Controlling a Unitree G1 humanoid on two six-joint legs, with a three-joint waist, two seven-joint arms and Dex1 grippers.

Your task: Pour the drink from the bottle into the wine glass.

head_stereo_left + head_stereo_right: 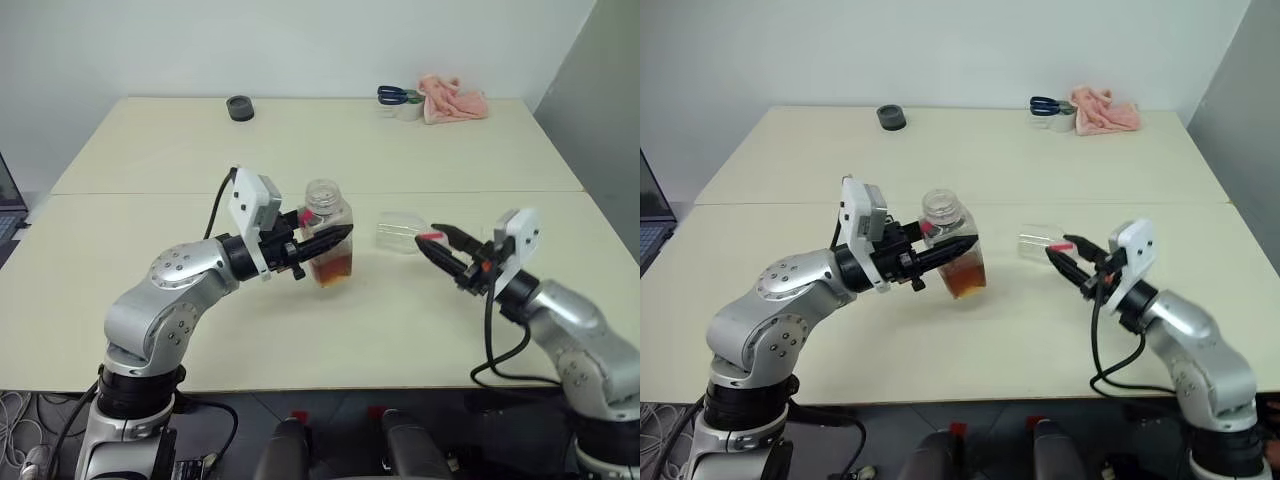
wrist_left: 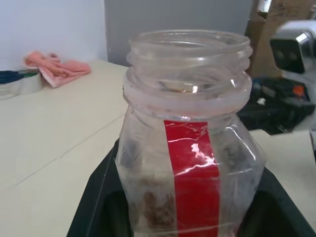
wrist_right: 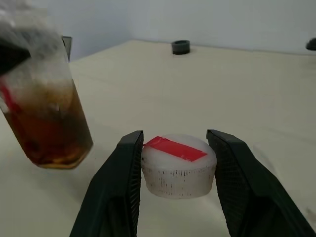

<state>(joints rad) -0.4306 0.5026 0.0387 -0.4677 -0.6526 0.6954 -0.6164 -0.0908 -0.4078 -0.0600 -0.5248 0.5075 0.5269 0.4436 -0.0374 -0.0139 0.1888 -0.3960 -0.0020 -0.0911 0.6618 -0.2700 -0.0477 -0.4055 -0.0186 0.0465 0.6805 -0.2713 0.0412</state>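
Left pincer (image 1: 325, 240): I see it clamped on the bottle (image 1: 328, 245), its black fingers pressed to the body below the neck; the bottle hangs clear above the table (image 1: 300, 140), roughly mid-table, tilted a little.
Bottle mouth: uncapped and open (threads plain in the left wrist view), a red label strip (image 2: 193, 173) down the side.
Drink (image 1: 333, 268): amber-brown, pooled in the bottle's lower part.
Right pincer (image 1: 432, 243): it grips the cap (image 3: 178, 167), white with a red strip on top, one finger on each side of it.
Wine glass (image 1: 400, 232): clear, on the table just behind the right pincer, between the two pincers; it is lying on its side.
Gap between arms: open table between the bottle and the right pincer, nothing in it but the glass.
Far edge: a dark round ring (image 1: 240, 108) to the left, blue-handled scissors (image 1: 396, 95) and a pink cloth (image 1: 453, 99) to the right, all well apart from the arms.
Table surface: pale cream, a seam (image 1: 150, 194) across it behind the bottle.
Room: plain light wall behind; a laptop edge (image 1: 10, 205) at the left margin.
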